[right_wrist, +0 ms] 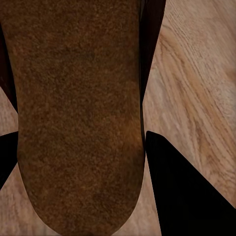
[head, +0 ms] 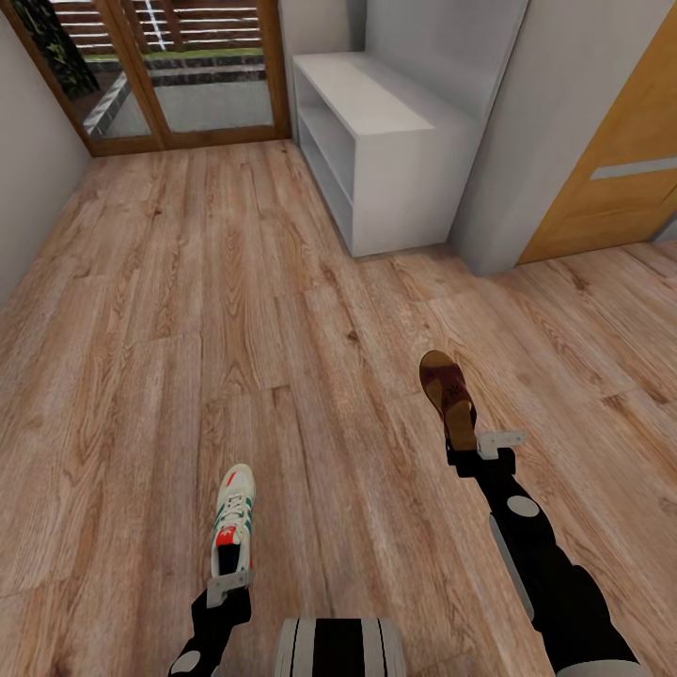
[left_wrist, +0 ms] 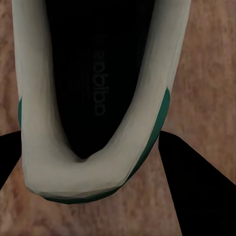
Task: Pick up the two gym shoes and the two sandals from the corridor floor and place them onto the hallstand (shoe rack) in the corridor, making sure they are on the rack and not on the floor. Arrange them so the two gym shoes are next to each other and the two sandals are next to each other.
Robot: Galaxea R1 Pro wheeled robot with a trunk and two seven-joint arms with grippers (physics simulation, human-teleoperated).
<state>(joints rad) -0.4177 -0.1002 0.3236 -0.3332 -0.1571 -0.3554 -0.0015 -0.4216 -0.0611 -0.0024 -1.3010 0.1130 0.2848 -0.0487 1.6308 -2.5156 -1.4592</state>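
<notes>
At the hallstand's (head: 395, 141) six o'clock, left gripper (head: 228, 585) clasps a gym shoe (head: 232, 517), right gripper (head: 481, 449) a sandal (head: 448, 393)

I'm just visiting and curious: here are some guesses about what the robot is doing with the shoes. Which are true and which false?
1. The left gripper is at the heel of a gym shoe. True.
2. The right gripper is at a second gym shoe. False: it is at a brown sandal.
3. A shoe already sits on the rack. False: its top and visible shelves show no shoes.
4. The rack stands ahead of the robot, near a glass door. True.
5. The sandal points roughly toward the rack. True.
6. The floor is grey tile. False: it is wood-grain planks.
</notes>
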